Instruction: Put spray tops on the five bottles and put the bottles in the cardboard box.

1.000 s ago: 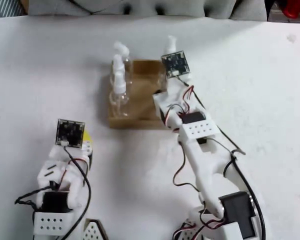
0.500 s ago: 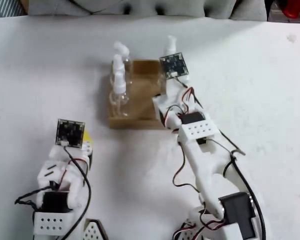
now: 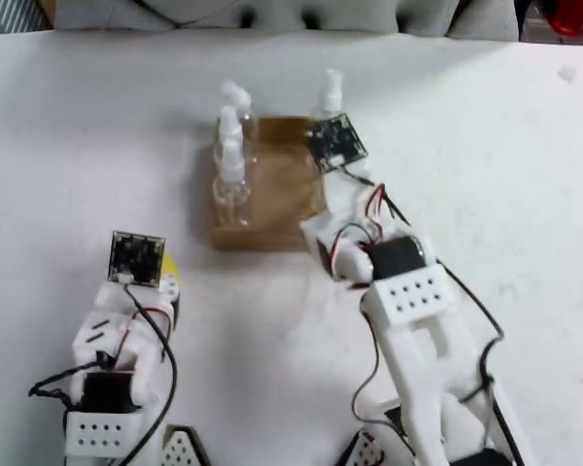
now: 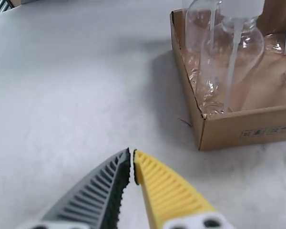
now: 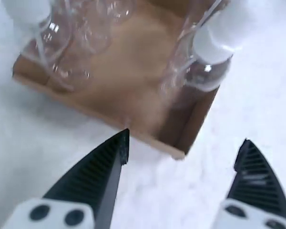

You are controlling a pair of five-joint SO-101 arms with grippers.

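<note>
Spray-topped bottles are standing in the cardboard box, right gripper being held just off its corner, jaws wide apart and empty; any retreat is best kept clear of the corner bottle.

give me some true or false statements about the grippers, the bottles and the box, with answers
1. The left gripper has its fingers shut on nothing. True.
2. The right gripper has its fingers clamped on a bottle. False: they are open and empty, above an edge of the cardboard box.
3. Several bottles with spray tops stand inside the box. True.
4. The box lies tipped on its side. False: it sits flat on the table, open side up.
</note>
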